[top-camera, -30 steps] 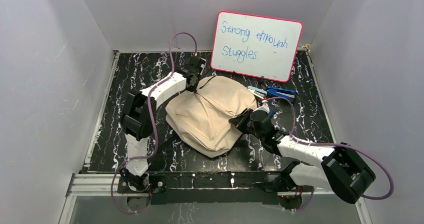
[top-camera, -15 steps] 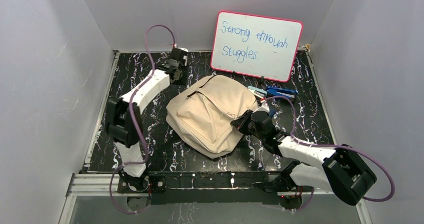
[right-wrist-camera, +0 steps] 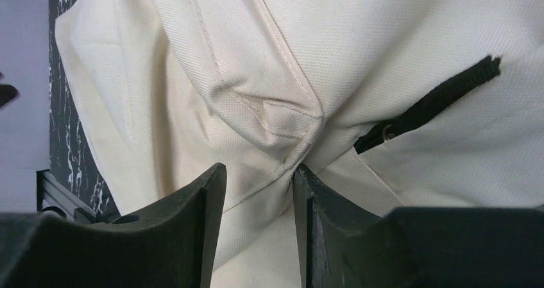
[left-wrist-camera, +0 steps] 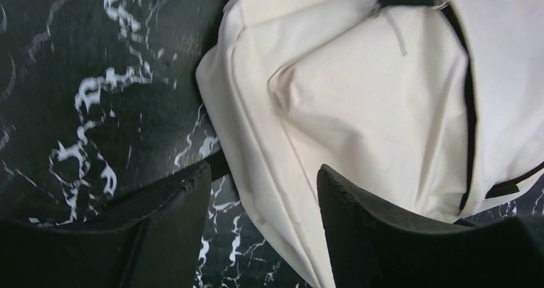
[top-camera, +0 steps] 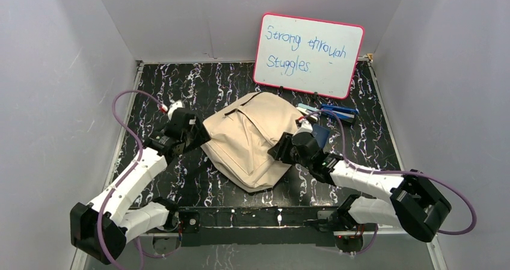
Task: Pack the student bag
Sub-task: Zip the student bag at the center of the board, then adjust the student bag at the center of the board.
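The bag (top-camera: 249, 141) lies flat in the middle of the table (top-camera: 156, 89), front up. The left gripper (top-camera: 193, 135) sits at the bag's left edge, its fingers (left-wrist-camera: 173, 224) wide apart, straddling the canvas rim without pinching it. The right gripper (top-camera: 287, 148) is over the bag's right side, fingers (right-wrist-camera: 192, 230) narrowly parted above a puckered fold, beside a black zipper tab (right-wrist-camera: 426, 105). Behind the bag leans a whiteboard (top-camera: 308, 55). Blue stationery (top-camera: 334, 110) lies just off the bag's far right corner.
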